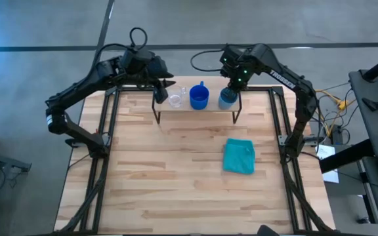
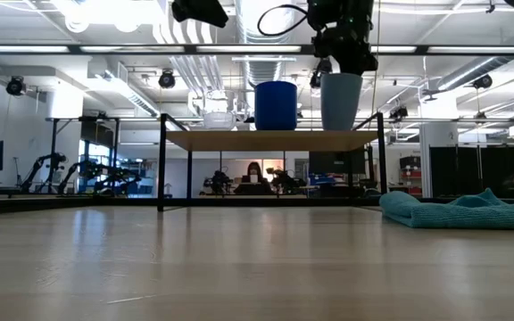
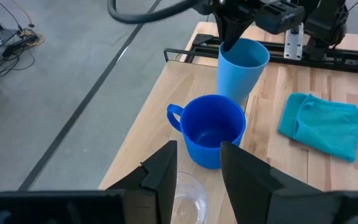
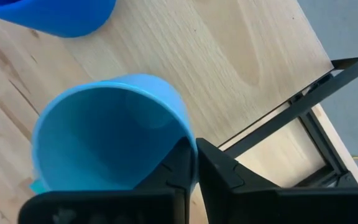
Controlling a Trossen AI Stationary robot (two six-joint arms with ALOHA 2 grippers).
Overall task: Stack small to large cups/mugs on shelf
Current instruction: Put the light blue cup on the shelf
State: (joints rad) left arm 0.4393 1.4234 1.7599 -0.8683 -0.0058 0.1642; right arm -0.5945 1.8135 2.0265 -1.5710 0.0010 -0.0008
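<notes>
Clear cup (image 3: 188,200) half hidden behind left pincer (image 3: 197,177) fingers; deep blue mug (image 4: 55,15) cropped.

Overhead view: even, moderately bright illumination; soft short shadows under the shelf (image 1: 195,108) and beside the teal cloth (image 1: 239,156) on the surface (image 1: 176,183); a blue glow at the upper left corner.

Table-height view: strong backlight from ceiling strip lights (image 2: 105,11), blown out white at upper left; the deep blue mug (image 2: 276,105) and light blue cup (image 2: 341,101) read darkish against it; near surface soft, with pale sheen.

Left wrist view: diffuse daylight-like light, slightly soft focus; clear cup (image 3: 188,198) shows faint highlights.

Right wrist view: bright, close, near fingers (image 4: 219,171) blurred; soft shadow inside the cup.
</notes>
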